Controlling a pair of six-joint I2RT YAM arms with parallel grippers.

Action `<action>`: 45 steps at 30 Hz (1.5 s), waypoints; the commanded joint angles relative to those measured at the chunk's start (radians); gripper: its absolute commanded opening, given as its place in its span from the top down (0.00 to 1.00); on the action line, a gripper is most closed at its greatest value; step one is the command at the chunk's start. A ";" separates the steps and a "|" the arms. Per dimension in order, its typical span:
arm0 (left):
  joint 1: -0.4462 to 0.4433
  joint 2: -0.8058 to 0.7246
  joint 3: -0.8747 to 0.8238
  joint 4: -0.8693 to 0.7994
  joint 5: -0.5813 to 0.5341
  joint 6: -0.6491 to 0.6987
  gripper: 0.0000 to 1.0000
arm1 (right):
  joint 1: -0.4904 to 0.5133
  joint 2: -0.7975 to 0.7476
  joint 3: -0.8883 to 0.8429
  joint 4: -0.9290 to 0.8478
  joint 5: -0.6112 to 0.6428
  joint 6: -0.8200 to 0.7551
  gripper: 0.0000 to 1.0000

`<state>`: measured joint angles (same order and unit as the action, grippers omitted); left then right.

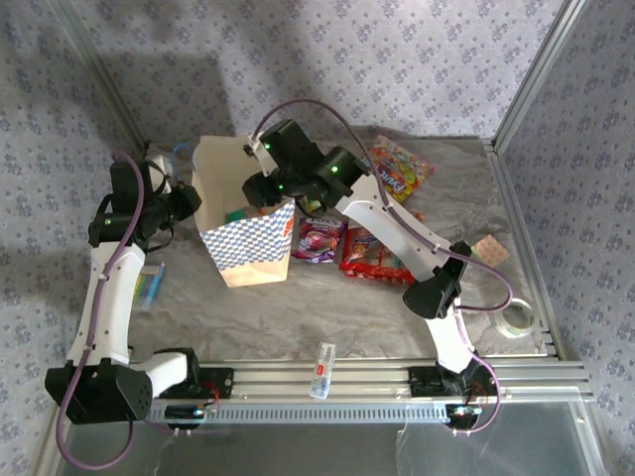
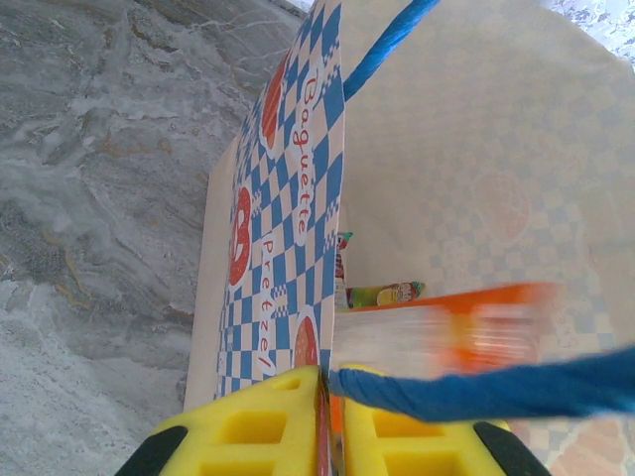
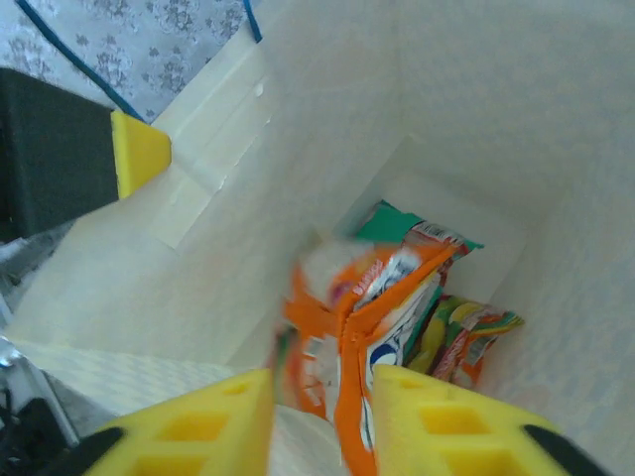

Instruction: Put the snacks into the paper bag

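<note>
Right wrist view: orange snack packet [image 3: 362,307], blurred, is seen inside the paper bag [image 3: 298,139], above a green packet [image 3: 466,332] & a teal packet [image 3: 397,223] at the bottom. Right fingers [image 3: 208,426] are spread apart w/ the orange packet free below them. Left fingers [image 2: 248,426] are pressed together on the bag's checkered wall, beside a blue cord handle [image 2: 496,392]. Bag is stood upright on the surface [image 1: 298,317]; a purple packet [image 1: 319,240] & a red packet [image 1: 369,256] are laid just beside it.
</note>
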<state>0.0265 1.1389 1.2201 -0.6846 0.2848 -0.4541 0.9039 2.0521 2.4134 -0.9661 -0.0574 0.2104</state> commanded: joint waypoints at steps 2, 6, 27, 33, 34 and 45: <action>0.009 -0.024 0.013 -0.021 0.020 0.008 0.86 | 0.007 -0.009 0.031 -0.043 0.035 0.005 0.50; 0.010 -0.024 0.012 -0.026 0.023 0.005 0.86 | 0.007 -0.035 0.023 -0.042 0.049 -0.001 0.47; 0.009 -0.027 0.001 -0.023 0.025 -0.001 0.86 | 0.050 -0.161 -0.098 0.030 0.113 -0.043 0.49; 0.009 -0.027 0.004 -0.024 0.028 -0.005 0.86 | 0.061 -0.220 -0.153 0.064 0.164 -0.054 0.48; 0.010 -0.028 0.005 -0.024 0.029 -0.005 0.86 | 0.061 -0.229 -0.161 0.068 0.165 -0.054 0.48; 0.010 -0.038 -0.004 -0.031 0.033 -0.010 0.86 | 0.066 -0.321 -0.272 0.104 0.203 -0.048 0.48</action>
<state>0.0273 1.1290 1.2198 -0.6956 0.2996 -0.4576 0.9630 1.7725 2.1677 -0.8803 0.1104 0.1715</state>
